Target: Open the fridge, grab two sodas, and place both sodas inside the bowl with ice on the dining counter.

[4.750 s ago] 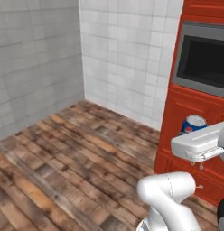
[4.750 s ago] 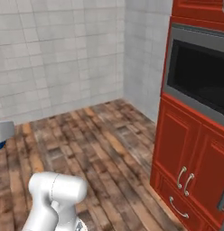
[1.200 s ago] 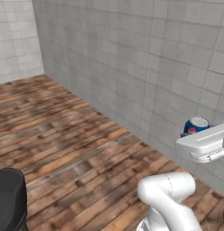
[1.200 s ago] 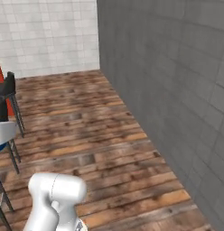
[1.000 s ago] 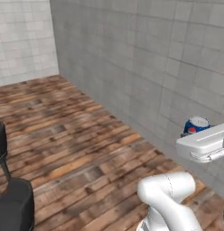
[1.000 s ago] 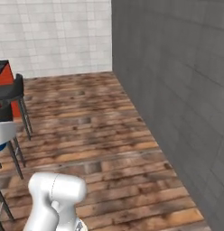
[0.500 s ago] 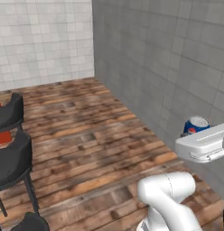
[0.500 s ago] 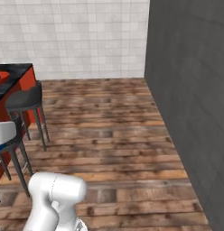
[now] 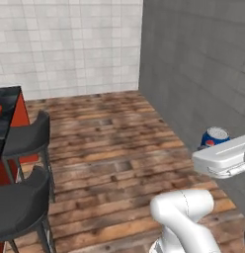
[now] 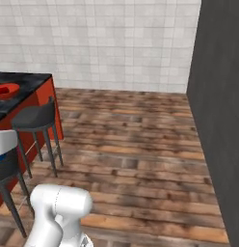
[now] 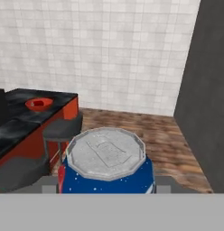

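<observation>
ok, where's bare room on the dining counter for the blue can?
Bare black marble runs from the red bowl toward the counter's near edge, and also behind the bowl. The bar stools crowd the counter's red side. The gripper carries the blue soda can.

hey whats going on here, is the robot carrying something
Yes. The gripper is holding a blue soda can upright, its silver top facing the hand camera. The robot is out on the wooden floor, facing the dining counter with its black marble top and red sides. The red bowl sits on that counter, and dark bar stools stand alongside it. The can is not yet in the bowl.
</observation>
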You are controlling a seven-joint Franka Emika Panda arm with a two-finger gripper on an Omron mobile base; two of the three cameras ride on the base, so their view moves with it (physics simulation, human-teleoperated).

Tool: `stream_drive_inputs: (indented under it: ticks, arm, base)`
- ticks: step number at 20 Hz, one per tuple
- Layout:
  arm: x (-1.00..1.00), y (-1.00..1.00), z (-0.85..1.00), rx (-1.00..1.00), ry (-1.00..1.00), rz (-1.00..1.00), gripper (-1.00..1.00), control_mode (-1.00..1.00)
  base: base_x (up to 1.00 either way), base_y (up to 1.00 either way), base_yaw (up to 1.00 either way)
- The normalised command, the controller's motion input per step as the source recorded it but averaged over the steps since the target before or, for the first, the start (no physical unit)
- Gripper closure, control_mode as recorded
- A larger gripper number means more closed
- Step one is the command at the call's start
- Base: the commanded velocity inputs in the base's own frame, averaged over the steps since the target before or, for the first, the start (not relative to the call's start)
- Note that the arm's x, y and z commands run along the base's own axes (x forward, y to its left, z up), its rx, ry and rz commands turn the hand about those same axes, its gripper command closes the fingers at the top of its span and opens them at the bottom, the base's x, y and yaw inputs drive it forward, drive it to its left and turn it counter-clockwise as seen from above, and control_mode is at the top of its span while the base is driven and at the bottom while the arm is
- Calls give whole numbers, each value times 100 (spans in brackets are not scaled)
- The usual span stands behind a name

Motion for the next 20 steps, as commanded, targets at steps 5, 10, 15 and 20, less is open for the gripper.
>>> stream_drive_inputs:
  ticks: [5, 10, 15, 20]
  arm:
    - [0, 0, 0, 0, 0, 0, 100, 100]
    - [0, 0, 0, 0, 0, 0, 100, 100]
    - [0, 0, 0, 0, 0, 0, 100, 100]
    - [0, 0, 0, 0, 0, 0, 100, 100]
  base:
    - [100, -24, 34]
    - [100, -23, 34]
    - [100, -23, 36]
    - [100, -25, 36]
